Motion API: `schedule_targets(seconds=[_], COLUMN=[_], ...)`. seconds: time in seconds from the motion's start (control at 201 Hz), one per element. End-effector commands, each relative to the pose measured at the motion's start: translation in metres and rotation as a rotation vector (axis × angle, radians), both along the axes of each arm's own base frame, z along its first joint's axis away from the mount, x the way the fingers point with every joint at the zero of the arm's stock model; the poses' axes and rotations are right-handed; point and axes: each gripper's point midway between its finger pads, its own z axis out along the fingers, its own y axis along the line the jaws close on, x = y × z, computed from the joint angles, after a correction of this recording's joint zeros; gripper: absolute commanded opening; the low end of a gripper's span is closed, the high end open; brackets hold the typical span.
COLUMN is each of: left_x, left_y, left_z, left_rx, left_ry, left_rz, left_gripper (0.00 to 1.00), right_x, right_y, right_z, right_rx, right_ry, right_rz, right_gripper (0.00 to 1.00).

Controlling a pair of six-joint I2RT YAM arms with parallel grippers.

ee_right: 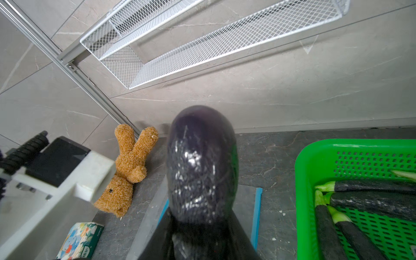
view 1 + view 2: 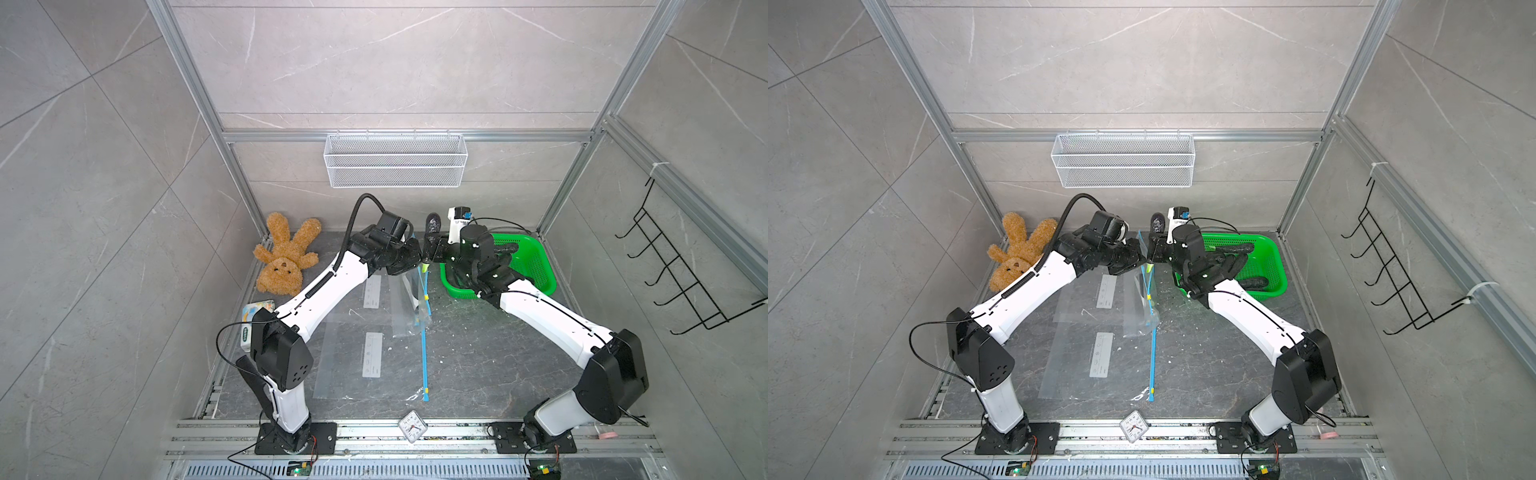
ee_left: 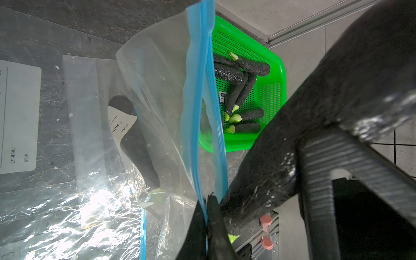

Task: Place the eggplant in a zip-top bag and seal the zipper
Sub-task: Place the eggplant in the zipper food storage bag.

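My left gripper [image 3: 207,202] is shut on the blue zipper strip [image 3: 195,90] of a clear zip-top bag [image 3: 157,94]. It holds the mouth edge up while the bag [image 2: 409,299] hangs down to the table. My right gripper [image 1: 200,227] is shut on a dark purple eggplant [image 1: 201,162]. The eggplant [image 2: 433,224] stands upright, rounded end up and green stem [image 2: 424,268] down, right beside the bag's raised zipper edge. The two grippers nearly touch in both top views. In the left wrist view another dark eggplant shape [image 3: 135,144] shows through the plastic.
A green basket [image 2: 550,278] with several eggplants [image 3: 243,67] sits at the back right, under my right arm. Flat bags [image 2: 365,361] lie mid-table. A teddy bear [image 2: 286,257] and tissue box [image 2: 253,320] are at the left. A small clock [image 2: 412,426] is at the front rail. A wire shelf [image 2: 395,160] hangs on the back wall.
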Motion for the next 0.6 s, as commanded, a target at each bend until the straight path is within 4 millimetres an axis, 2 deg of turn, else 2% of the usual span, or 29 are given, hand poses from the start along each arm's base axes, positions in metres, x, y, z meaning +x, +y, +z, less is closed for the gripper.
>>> schedule_targets(seconds=[0.0, 0.214, 0.418, 0.592], left_x=[-0.004, -0.005, -0.005, -0.004], left_y=[0.001, 0.003, 0.005, 0.003], left_z=[0.037, 0.037, 0.039, 0.033], left_rx=[-0.063, -0.059, -0.057, -0.052], left_ry=[-0.063, -0.064, -0.074, -0.061], left_rz=[0.0, 0.004, 0.011, 0.007], left_gripper=[0.0, 0.0, 0.0, 0.0], right_x=[0.002, -0.007, -0.018, -0.032], right_y=[0.0, -0.005, -0.004, -0.004], right_z=[0.0, -0.006, -0.024, -0.017], right_rx=[-0.069, -0.138, -0.193, -0.149], right_ry=[-0.035, -0.065, -0.084, -0.1], right_rz=[-0.045, -0.069, -0.068, -0.056], right_gripper=[0.12, 0.12, 0.11, 0.12])
